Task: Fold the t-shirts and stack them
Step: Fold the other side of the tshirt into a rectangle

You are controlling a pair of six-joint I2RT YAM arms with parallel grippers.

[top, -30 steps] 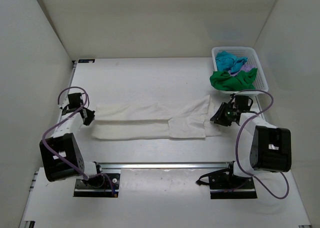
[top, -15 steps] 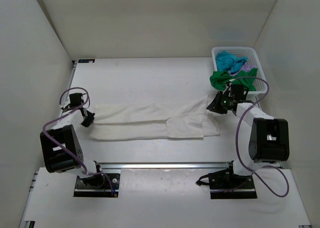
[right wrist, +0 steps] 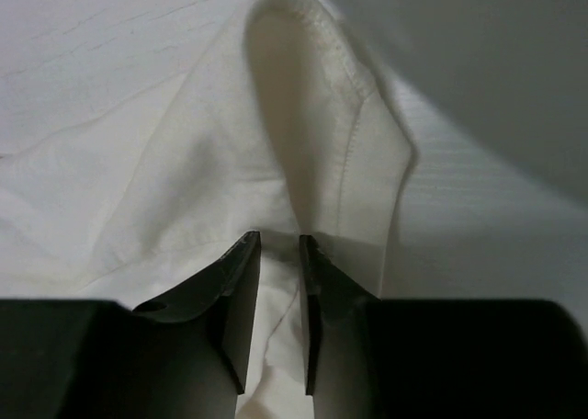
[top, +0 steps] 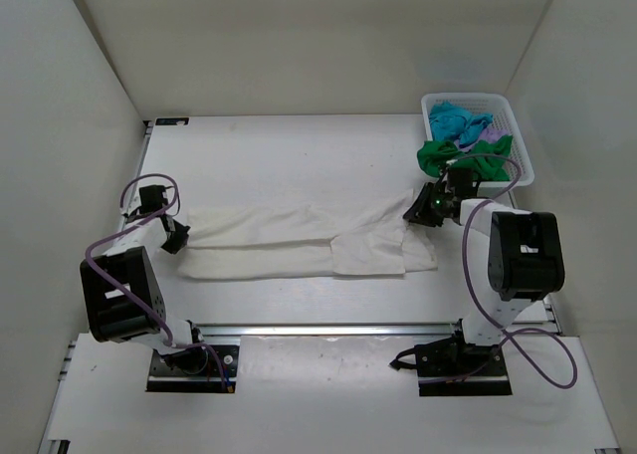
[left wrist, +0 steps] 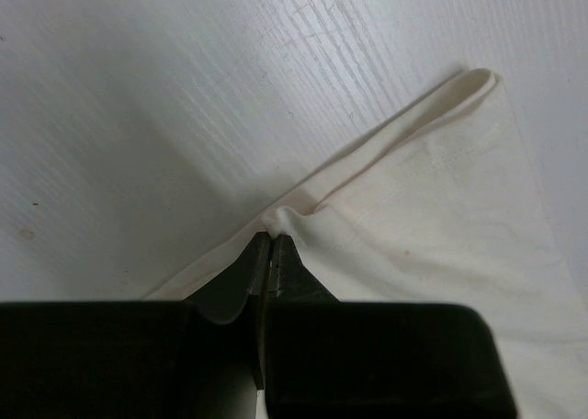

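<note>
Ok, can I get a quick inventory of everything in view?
cream shirt: 1, cream-white, long strip across mid-table
green shirt: 1, green, draped over basket's near rim
turquoise shirt: 1, turquoise, in basket
lilac shirt: 1, pale lilac, in basket
basket: 1, white, table's far right
table: 1, white
left gripper: 1, black, shut on cream shirt's left end
right gripper: 1, black, closing on cream shirt's right end

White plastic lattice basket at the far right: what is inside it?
A turquoise-blue cloth garment, a pale lilac one beside it, and a bright green one spilling over the basket's near rim. Whatever lies beneath them is covered.
</note>
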